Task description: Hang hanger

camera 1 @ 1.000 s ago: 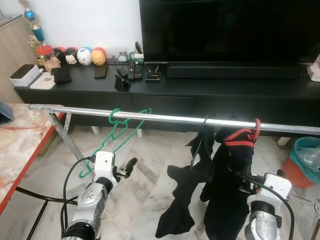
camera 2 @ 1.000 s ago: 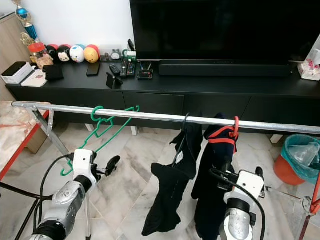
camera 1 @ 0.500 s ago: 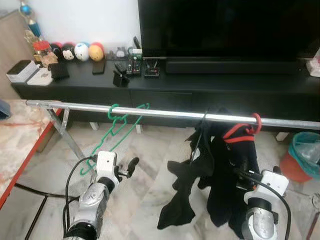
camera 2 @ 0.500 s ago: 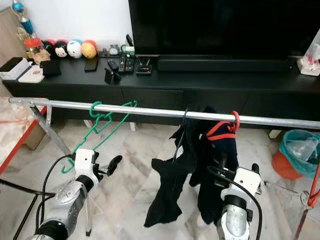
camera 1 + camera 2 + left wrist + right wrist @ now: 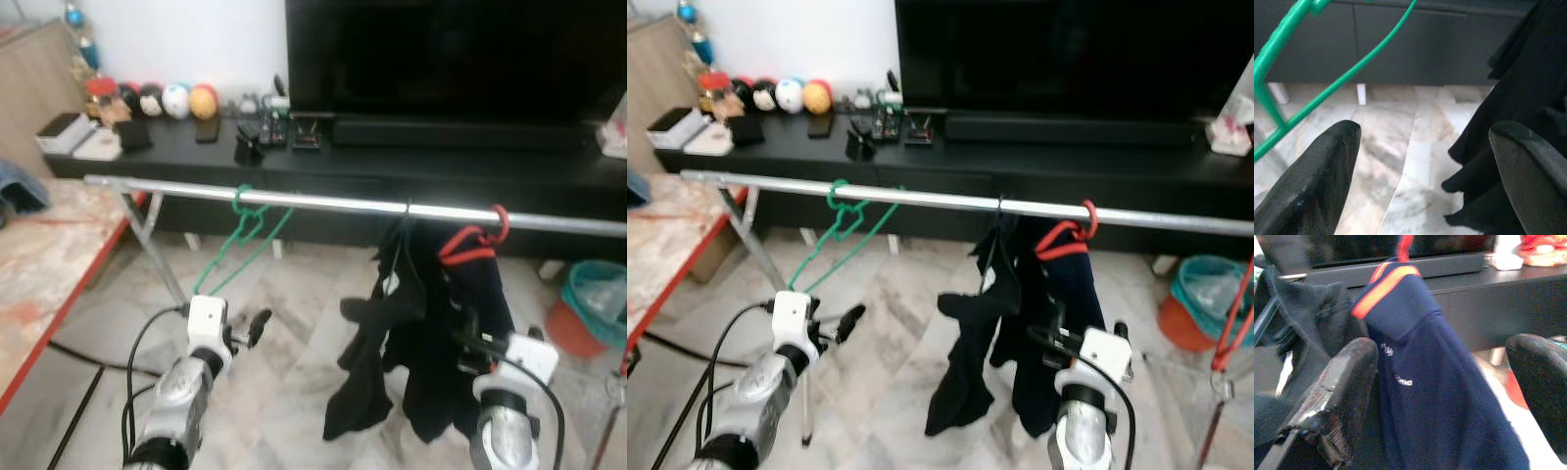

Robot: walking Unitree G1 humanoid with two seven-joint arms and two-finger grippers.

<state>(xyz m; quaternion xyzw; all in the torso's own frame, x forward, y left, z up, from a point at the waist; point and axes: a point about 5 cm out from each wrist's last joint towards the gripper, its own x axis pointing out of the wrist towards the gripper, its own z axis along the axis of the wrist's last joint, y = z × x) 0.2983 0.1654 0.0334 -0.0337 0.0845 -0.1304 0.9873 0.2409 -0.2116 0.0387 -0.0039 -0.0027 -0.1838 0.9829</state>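
Observation:
A green hanger point(image 5: 243, 238) hangs empty by its hook on the silver rail point(image 5: 333, 204), toward the rail's left end. My left gripper point(image 5: 257, 323) is open, low and a little right of the hanger's bottom, holding nothing; the left wrist view has the hanger's green bars point(image 5: 1312, 85) above its fingers point(image 5: 1317, 176). A black garment point(image 5: 382, 343) and a dark navy garment on a red hanger point(image 5: 480, 240) hang further right. My right gripper point(image 5: 1043, 338) is open right at the navy garment point(image 5: 1440, 396), not closed on it.
A black TV console point(image 5: 411, 166) with a large TV point(image 5: 451, 59), remotes and round toys point(image 5: 176, 100) stands behind the rail. A marble table with a red edge point(image 5: 49, 284) is at the left. An orange bucket point(image 5: 563, 328) lined with a teal bag sits at the right.
The camera has shifted, so the whole scene sits differently. Both grippers stay open and low with nothing in them; the green hanger stays on the rail.

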